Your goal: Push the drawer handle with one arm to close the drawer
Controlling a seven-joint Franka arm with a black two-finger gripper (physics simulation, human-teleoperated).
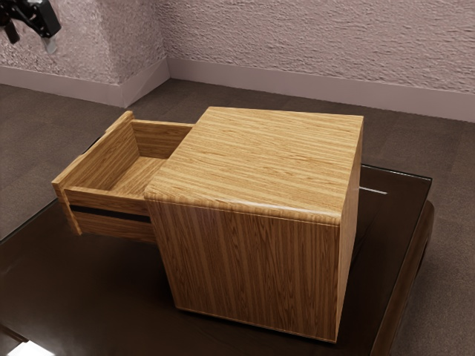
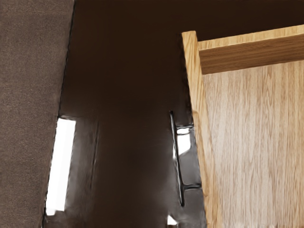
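Note:
My gripper hangs at the exterior view's upper left, above and apart from the drawer, its two fingers spread with nothing between them. The wooden drawer is pulled well out of its cabinet, toward the exterior view's left. Only a dark sliver of the handle shows there behind the drawer front. From above, in the wrist view, the thin black bar handle stands off the outer face of the drawer front on two short posts, with no finger touching it.
Cabinet and drawer stand on a dark glossy table, whose edge runs beside the grey-brown floor. Bright reflections lie on the tabletop near the handle. A rough pale wall rises behind.

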